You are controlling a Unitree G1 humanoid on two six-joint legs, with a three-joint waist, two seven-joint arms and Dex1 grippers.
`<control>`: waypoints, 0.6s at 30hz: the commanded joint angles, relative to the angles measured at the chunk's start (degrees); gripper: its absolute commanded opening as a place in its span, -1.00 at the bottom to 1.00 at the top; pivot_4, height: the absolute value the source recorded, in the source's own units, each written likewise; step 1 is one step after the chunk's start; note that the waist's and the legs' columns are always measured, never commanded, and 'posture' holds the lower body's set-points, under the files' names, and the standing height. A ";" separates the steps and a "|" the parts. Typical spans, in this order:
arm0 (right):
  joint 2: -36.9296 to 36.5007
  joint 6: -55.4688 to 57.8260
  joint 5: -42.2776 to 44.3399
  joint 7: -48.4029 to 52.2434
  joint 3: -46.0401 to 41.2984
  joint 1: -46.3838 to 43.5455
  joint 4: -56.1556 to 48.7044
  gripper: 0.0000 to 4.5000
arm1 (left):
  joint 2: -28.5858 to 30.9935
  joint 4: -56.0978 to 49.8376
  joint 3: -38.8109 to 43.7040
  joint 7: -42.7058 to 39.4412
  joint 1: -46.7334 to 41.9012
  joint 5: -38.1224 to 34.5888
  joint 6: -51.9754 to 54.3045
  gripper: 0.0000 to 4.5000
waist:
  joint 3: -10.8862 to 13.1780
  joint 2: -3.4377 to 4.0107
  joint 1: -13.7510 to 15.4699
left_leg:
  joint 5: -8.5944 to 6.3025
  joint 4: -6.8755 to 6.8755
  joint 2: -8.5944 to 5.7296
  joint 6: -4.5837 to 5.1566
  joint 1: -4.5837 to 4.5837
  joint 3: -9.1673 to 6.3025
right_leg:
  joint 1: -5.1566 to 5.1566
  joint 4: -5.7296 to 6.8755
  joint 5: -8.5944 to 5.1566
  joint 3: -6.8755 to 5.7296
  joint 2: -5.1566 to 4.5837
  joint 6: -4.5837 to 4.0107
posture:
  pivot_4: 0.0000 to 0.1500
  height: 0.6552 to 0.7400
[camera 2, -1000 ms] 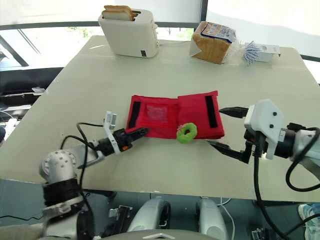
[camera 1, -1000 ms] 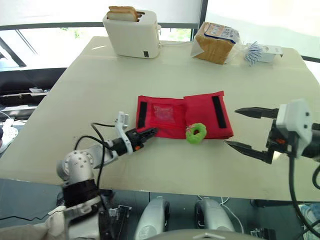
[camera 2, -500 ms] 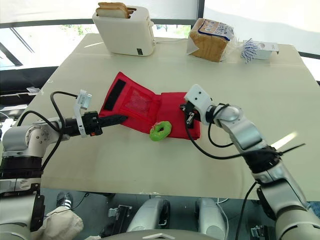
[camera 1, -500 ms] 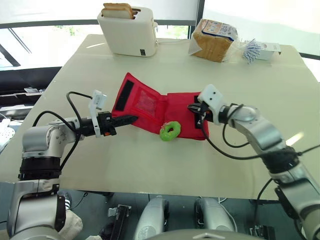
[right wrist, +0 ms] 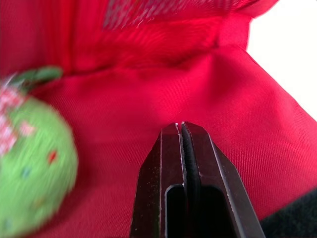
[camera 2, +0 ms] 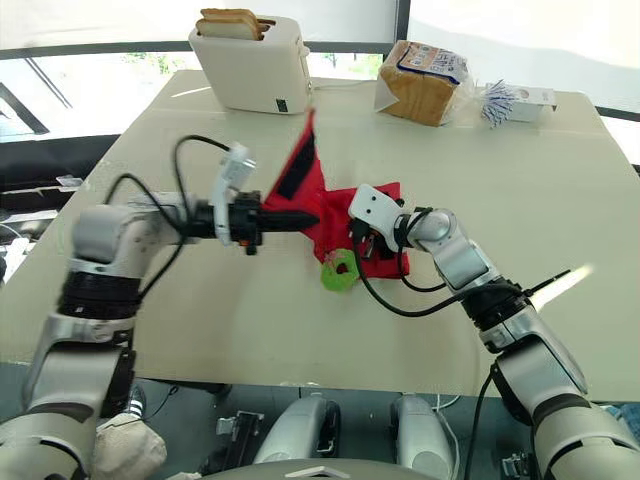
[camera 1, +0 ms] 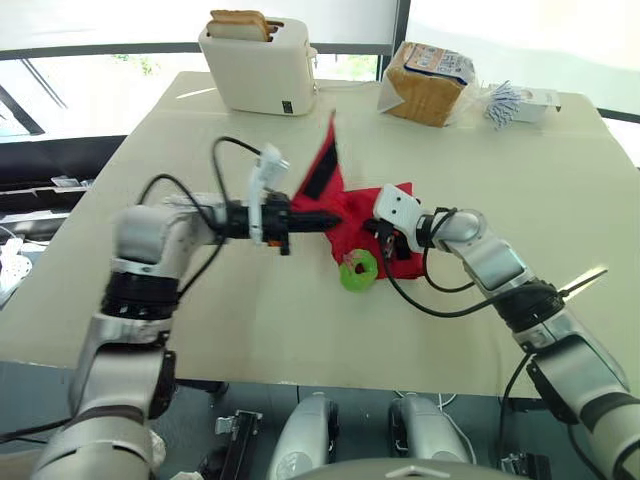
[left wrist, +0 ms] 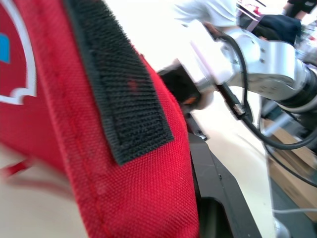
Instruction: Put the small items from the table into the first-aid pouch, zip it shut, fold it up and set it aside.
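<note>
The red first-aid pouch [camera 1: 352,212] lies mid-table, its left flap with a black velcro strip [camera 1: 320,176] standing nearly upright. My left gripper [camera 1: 320,218] is shut, gripping the edge of that flap, and the cloth [left wrist: 74,124] is pinched between its fingers [left wrist: 218,198]. A green ring-shaped item [camera 1: 358,272] rests against the pouch's near edge. My right gripper [camera 1: 384,238] is shut, its tips [right wrist: 182,127] pressed on the pouch's red fabric, right beside the green ring [right wrist: 34,163].
A white toaster [camera 1: 262,68] with bread slices stands at the table's far side. A bagged bread loaf [camera 1: 430,83] and a white packet [camera 1: 520,103] sit at the far right. Bare tabletop [camera 1: 180,330] runs along the near edge.
My left gripper rose, tipping the pouch's left flap from flat to nearly upright. The right gripper shut and came down onto the pouch's right half. The pouch and ring shifted slightly.
</note>
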 commanded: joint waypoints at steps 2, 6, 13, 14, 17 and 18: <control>-1.46 3.55 -0.11 -0.46 -3.99 3.42 -3.23 -0.95 | -3.87 1.65 -4.92 -0.88 -1.52 3.87 -3.63 -1.00 | 0.00 0.00 -0.18 | 0.00 0.00 0.00 0.00 0.01 0.00 | -0.01 0.01 0.00 0.01 0.00 0.00 | 1.00 1.00; -2.91 6.88 1.72 -0.04 -7.95 6.46 -10.98 -0.95 | -7.56 5.91 -6.38 -0.73 -2.44 6.31 -5.50 -1.00 | 0.01 0.02 0.00 | 0.00 -0.01 0.01 0.00 0.00 -0.03 | -0.01 0.00 0.00 -0.01 0.03 0.00 | 1.00 1.00; -13.16 19.46 6.27 0.03 -19.40 17.24 -34.94 -0.95 | -13.77 9.75 -5.47 3.55 -2.79 8.30 -5.82 -1.00 | 0.05 0.07 0.80 | -0.02 0.02 -0.03 0.04 -0.07 -0.05 | -0.02 -0.04 -0.01 -0.02 -0.01 0.01 | 1.00 1.00; -14.48 21.71 7.22 -0.24 -21.77 19.49 -39.00 -0.95 | -14.34 9.82 -5.33 4.10 -2.61 8.74 -6.73 -1.00 | 0.05 0.07 0.95 | -0.02 0.01 -0.03 0.05 -0.08 -0.07 | -0.02 -0.04 -0.01 -0.03 -0.01 0.01 | 1.00 1.00; -16.75 26.48 9.73 -0.92 -26.71 24.07 -46.48 -1.00 | -14.67 9.07 -5.01 3.27 -2.23 8.27 -6.45 -0.77 | 0.04 0.08 1.04 | -0.12 0.01 0.02 0.21 -0.06 -0.07 | -0.02 -0.03 -0.01 -0.01 0.03 0.01 | 1.00 1.00; -17.08 27.55 10.43 -1.15 -27.80 24.90 -47.78 -1.00 | -14.63 8.67 -4.82 2.69 -2.15 7.70 -5.70 -0.67 | 0.03 0.09 1.02 | -0.12 0.01 0.04 0.22 -0.04 -0.04 | -0.02 -0.02 -0.01 0.03 0.06 0.01 | 1.00 1.00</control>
